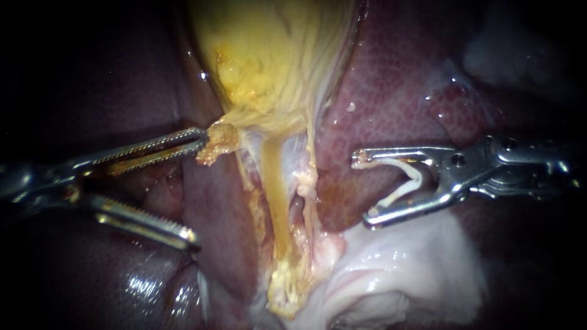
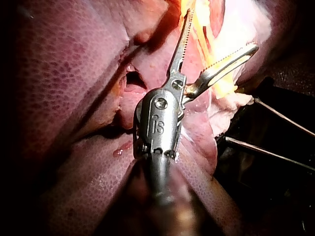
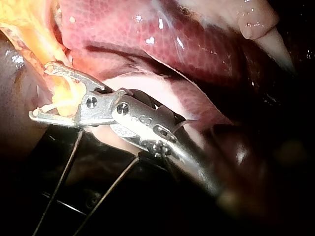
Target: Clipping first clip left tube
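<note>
The yellow gallbladder [image 1: 275, 55] narrows downward into a yellowish left tube [image 1: 278, 195] and a paler right strand [image 1: 309, 183] beside it. My left instrument [image 1: 197, 188] has its serrated jaws wide open; the upper jaw lies against yellow tissue at the gallbladder's neck, the lower jaw hangs free over the liver. The left wrist view shows these jaws [image 2: 221, 29] spread apart. My right instrument [image 1: 367, 189] is to the right of both tubes, apart from them, and its jaws stand wide around a white clip [image 1: 400, 183] that they carry. The right wrist view shows it [image 3: 40, 91] too, near yellow tissue.
Dark red liver [image 1: 391, 104] lies on both sides of the tubes. Pale white tissue [image 1: 397, 269] sits below my right instrument. Thin metal rods [image 3: 64, 172] cross the dark space under the specimen, and the rods [image 2: 280, 115] show in the left wrist view as well.
</note>
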Tool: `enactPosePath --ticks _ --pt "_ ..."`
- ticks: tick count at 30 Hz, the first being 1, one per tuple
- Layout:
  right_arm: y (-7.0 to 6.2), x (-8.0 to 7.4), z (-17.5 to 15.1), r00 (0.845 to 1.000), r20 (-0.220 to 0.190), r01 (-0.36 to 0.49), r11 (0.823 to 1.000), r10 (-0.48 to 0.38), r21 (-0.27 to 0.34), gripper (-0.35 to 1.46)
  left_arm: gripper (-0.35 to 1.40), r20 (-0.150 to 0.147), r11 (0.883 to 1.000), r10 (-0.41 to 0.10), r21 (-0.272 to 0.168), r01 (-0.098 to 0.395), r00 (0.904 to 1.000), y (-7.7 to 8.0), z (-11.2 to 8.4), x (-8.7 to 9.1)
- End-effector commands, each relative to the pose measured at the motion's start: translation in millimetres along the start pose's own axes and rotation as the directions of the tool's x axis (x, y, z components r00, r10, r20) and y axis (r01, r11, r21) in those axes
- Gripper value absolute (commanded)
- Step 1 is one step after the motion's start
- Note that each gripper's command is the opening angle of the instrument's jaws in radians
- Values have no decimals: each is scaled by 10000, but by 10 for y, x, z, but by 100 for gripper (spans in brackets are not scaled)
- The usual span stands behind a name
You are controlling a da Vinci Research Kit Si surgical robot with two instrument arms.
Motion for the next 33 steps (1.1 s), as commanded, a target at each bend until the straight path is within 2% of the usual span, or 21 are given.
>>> enactPosePath --ticks 1,4,9,17,22,27,31,33 --pt "0 0 -1 10000 3 1 10000 -1 1 60 84 4 9998 -180 5 180 9998 0 -1 -1" --pt "0 0 -1 10000 3 1 10000 -1 0 60 78 -83 9983 -404 -420 400 9991 5 -5 -7" --pt "0 -1 0 10000 5 5 10000 -5 0 60 76 -92 9961 -465 -756 457 9989 20 -8 -12" --pt "2 -4 0 10000 8 19 10000 -19 -12 60 71 -200 9912 -775 -1095 749 9968 47 2 -2" --pt "2 -6 1 10000 10 30 10000 -30 -18 60 59 -405 9878 -1036 -1208 981 9938 55 14 10" --pt "3 -6 2 10000 7 35 10000 -35 -23 60 19 -595 9803 -1542 -1342 1452 9862 58 26 19" --pt "3 -6 2 10000 7 35 10000 -35 -22 60 -33 -711 9738 -1909 -1391 1798 9790 59 23 19" --pt "3 -7 2 10000 7 35 10000 -35 -23 60 -35 -725 9714 -2041 -1389 1927 9763 59 19 17"
